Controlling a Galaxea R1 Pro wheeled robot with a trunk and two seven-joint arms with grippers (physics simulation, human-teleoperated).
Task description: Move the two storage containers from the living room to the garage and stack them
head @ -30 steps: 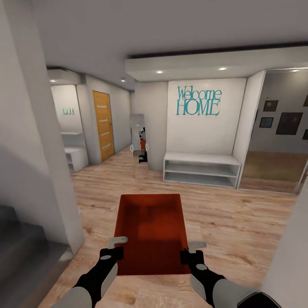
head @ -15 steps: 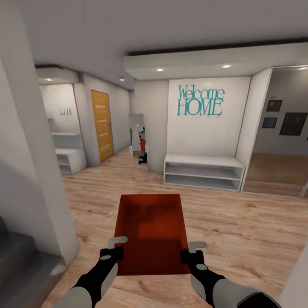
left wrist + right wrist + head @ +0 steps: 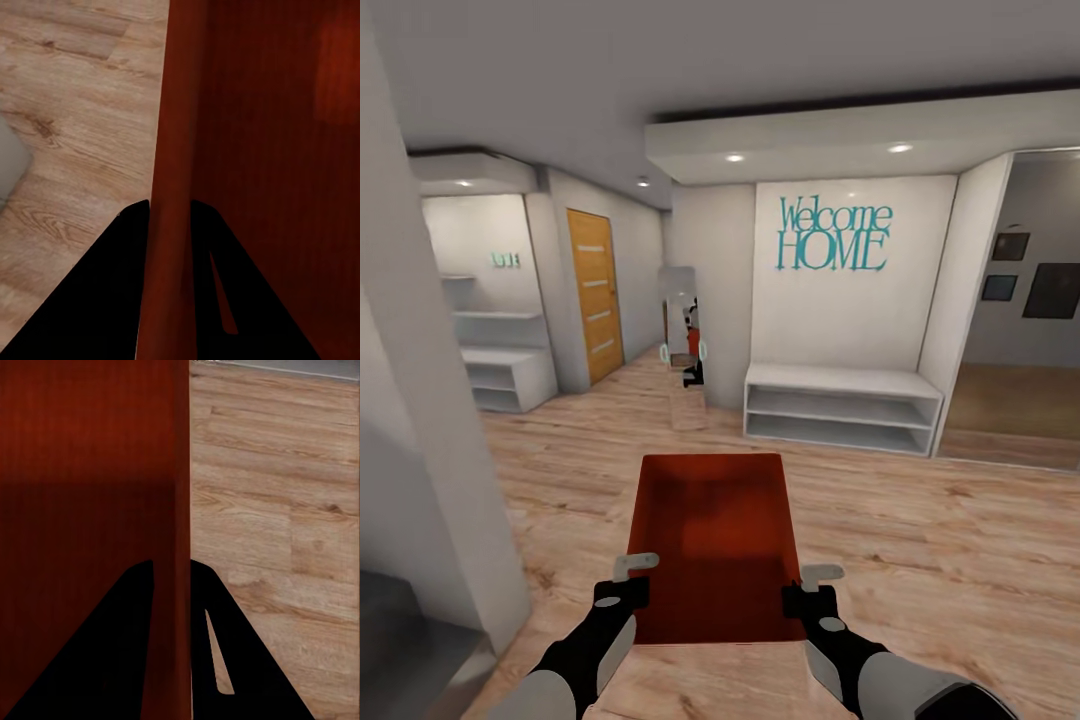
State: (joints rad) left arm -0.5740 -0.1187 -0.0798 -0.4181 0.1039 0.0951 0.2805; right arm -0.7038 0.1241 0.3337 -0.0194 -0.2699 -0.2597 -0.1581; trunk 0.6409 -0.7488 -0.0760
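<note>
Storage container (image 3: pixel 715 545) is held out in front of the trunk, level, open side up, carried above the wood plank floor (image 3: pixel 920 540). Only one container is in sight.

Left pincer (image 3: pixel 637 572) is clenched on the container's left wall; the left wrist view shows the wall (image 3: pixel 174 180) pinched between both fingers. Right pincer (image 3: pixel 812 580) is likewise clenched on the right wall (image 3: pixel 182 510). Two-arm grasp, symmetric, near the end closest to the robot.

Change over the last second: the container and both arms sit at the same place in the head view, while the background shifts. The near wall on the left slides out, and the white bench (image 3: pixel 842 405) under the "Welcome HOME" lettering (image 3: pixel 832 237) drifts slightly right and the wooden door (image 3: pixel 594 295) slightly left. So the base is moving or turning, not the arms; the grip looks stable in transit.

Task status, my read: transport leg, still in a hallway on wood flooring, no concrete floor or car in sight. Nothing placed yet; stacking is still ahead.
</note>
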